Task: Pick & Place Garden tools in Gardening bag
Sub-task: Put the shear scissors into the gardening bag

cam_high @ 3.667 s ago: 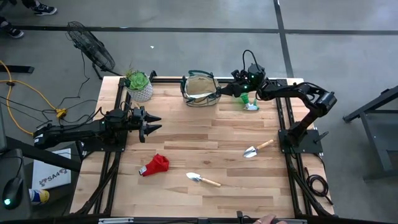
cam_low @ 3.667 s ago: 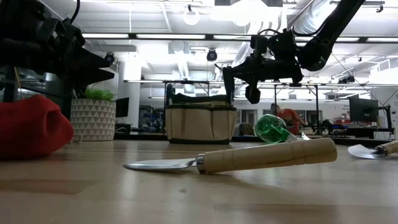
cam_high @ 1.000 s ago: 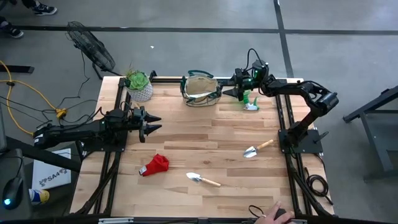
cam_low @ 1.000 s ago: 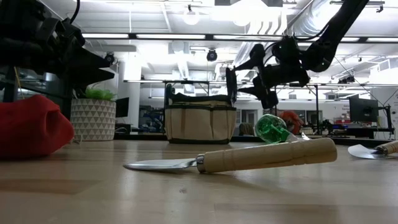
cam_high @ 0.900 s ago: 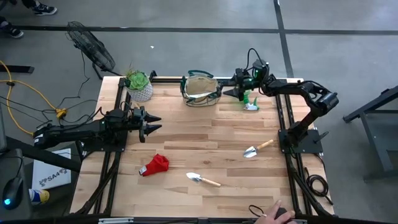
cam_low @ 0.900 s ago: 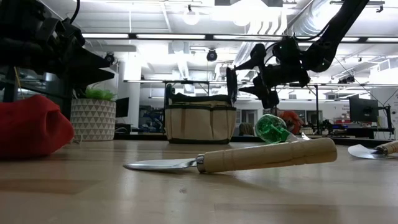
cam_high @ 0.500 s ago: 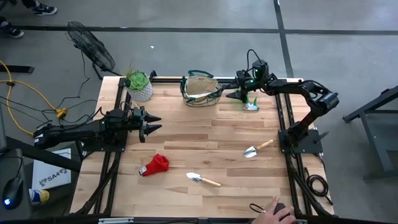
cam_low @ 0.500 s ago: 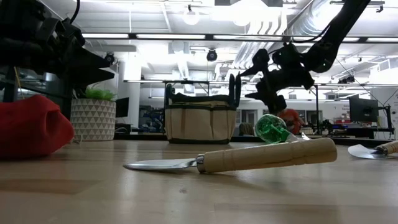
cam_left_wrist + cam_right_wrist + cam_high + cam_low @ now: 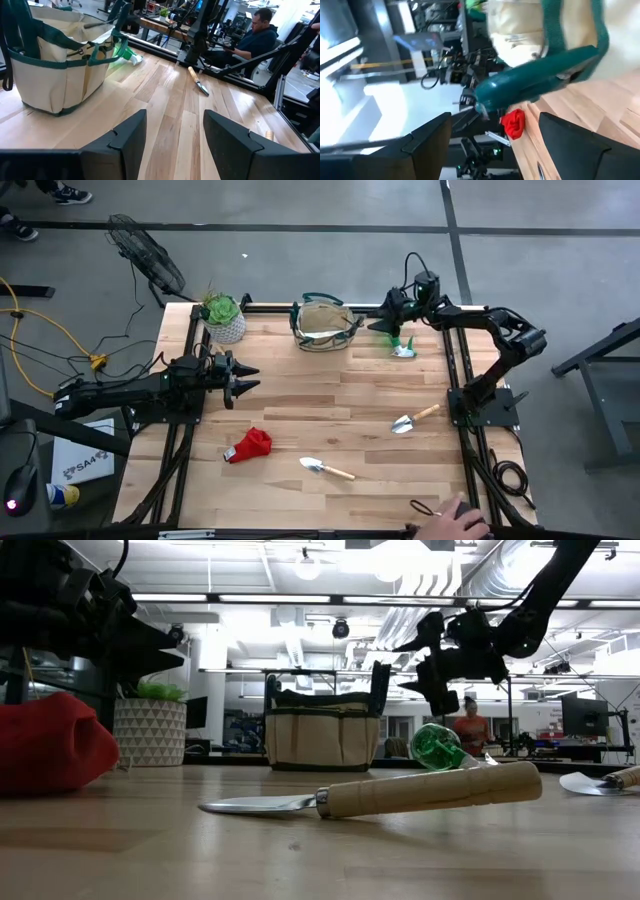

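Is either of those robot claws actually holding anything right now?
No. The right gripper is open beside the bag, above the green plastic piece. The left gripper is open and holds nothing.

The left gripper (image 9: 174, 137) is hovering over the table (image 9: 165, 125), its two dark fingers (image 9: 125, 140) standing apart with nothing between them. The bag (image 9: 55, 65), beige with dark green trim, is sitting ahead of it near the table's edge. Just beyond the bag a green plastic piece (image 9: 125, 52) is lying on the wood. A trowel (image 9: 197, 82) is resting farther along, toward the far edge. A person (image 9: 255, 35) is sitting beyond the table.
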Robot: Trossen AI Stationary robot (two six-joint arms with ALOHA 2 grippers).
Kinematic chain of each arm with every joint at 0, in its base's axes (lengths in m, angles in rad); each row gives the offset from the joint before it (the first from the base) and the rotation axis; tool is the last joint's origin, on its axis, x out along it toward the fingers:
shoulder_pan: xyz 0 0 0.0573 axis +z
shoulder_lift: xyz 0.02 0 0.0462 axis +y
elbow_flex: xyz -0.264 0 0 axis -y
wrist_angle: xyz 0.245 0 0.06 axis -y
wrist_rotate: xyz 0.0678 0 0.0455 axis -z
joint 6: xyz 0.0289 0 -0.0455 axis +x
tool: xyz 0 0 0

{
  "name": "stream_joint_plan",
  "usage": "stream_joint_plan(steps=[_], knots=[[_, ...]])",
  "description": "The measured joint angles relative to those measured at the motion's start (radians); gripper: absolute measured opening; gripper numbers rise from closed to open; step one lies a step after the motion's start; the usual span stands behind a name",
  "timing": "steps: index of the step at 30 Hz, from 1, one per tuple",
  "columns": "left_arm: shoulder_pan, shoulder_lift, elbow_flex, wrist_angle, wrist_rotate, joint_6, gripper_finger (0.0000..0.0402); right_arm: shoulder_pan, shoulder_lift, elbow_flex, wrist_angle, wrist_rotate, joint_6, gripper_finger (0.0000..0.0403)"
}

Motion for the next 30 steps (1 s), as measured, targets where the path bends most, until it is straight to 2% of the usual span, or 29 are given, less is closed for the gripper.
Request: stream_joint_plan(steps=[5,16,21,25,28,30], knots=[[0.0,0.0,0.0,0.0,0.0,0.0,0.0193,-0.008,-0.002,0.0,0.037,-0.037,0.008,0.0293],[0.0,0.0,0.0,0.0,0.0,0.0,0.0193,-0.01,-0.046,0.0,0.228,-0.03,-0.051,0.0293],[0.0,0.0,0.0,0.0,0.0,0.0,0.0193,-0.008,-0.086,0.0,0.24,-0.016,-0.124,0.0293],[0.0,0.0,0.0,0.0,0.0,0.0,0.0193,0.011,-0.121,-0.025,0.24,0.043,-0.263,0.0293],[0.0,0.0,0.0,0.0,0.0,0.0,0.0193,0.027,-0.16,-0.1,0.24,0.136,-0.485,0.0293],[0.0,0.0,0.0,0.0,0.0,0.0,0.0193,0.042,-0.196,-0.175,0.238,0.24,-0.648,0.0293]])
